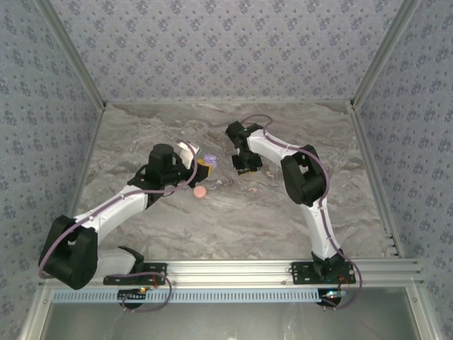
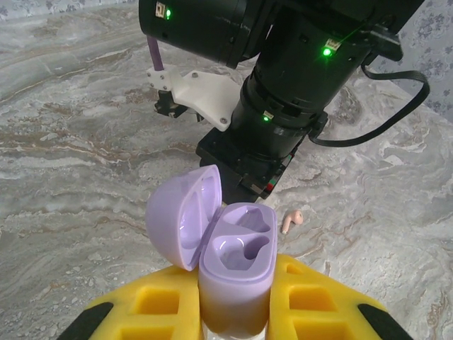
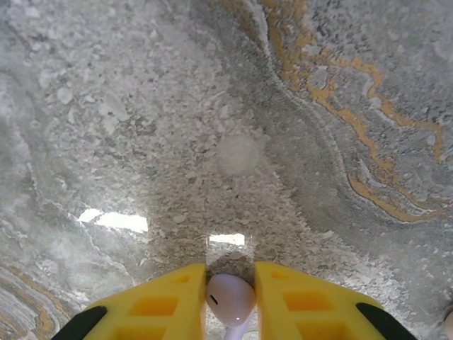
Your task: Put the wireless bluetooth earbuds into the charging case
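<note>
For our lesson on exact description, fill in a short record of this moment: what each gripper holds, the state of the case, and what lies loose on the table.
Left gripper: shut on the lilac charging case, held upright
Case lid: open, swung to the left; both sockets empty
Right gripper: part open around a pale lilac earbud, over the table
Loose on table: a pink earbud just beyond the held case; a pink round case
Earbuds inserted: none yet
</note>
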### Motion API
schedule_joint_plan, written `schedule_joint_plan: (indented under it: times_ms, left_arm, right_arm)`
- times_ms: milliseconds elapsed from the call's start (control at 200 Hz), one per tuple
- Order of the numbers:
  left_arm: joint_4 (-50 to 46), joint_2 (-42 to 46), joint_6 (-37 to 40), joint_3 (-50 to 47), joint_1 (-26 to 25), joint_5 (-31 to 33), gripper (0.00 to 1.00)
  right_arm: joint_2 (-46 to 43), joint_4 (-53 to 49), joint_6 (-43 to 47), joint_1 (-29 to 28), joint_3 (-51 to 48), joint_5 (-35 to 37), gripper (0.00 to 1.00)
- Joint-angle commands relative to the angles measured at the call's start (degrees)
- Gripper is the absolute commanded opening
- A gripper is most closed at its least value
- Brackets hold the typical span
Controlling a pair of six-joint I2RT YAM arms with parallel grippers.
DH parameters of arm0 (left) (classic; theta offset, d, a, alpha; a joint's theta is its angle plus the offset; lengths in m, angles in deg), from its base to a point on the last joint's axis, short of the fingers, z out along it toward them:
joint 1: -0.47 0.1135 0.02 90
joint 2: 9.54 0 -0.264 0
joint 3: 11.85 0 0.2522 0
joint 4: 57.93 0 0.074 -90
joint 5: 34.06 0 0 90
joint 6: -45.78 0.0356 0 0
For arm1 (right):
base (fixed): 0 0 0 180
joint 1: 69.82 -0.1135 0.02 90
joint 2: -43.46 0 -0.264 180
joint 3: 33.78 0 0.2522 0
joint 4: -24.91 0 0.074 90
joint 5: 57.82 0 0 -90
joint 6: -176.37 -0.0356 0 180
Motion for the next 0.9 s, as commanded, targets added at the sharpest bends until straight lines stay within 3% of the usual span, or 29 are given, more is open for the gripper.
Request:
schedule_joint_plan:
  times_ms: [0, 445, 895]
  left_arm:
    - [3.0, -1.3, -1.6, 0.5, -0.5, 0.1, 0.18]
    - [8.4, -8.1, -6.2, 0.6, -1.7, 2.9, 0.18]
    - [13.7, -15.2, -11.1, 0.5, -2.2, 5.1, 0.17]
  right_arm:
    - [0.2, 2.6, 2.5, 0.6, -2.9, -2.1, 0.24]
    - [-2.6, 6.0, 4.9, 0.8, -6.1, -1.0, 0.22]
    - [-11.6, 17.5, 5.2, 4.1, -16.5, -7.6, 0.21]
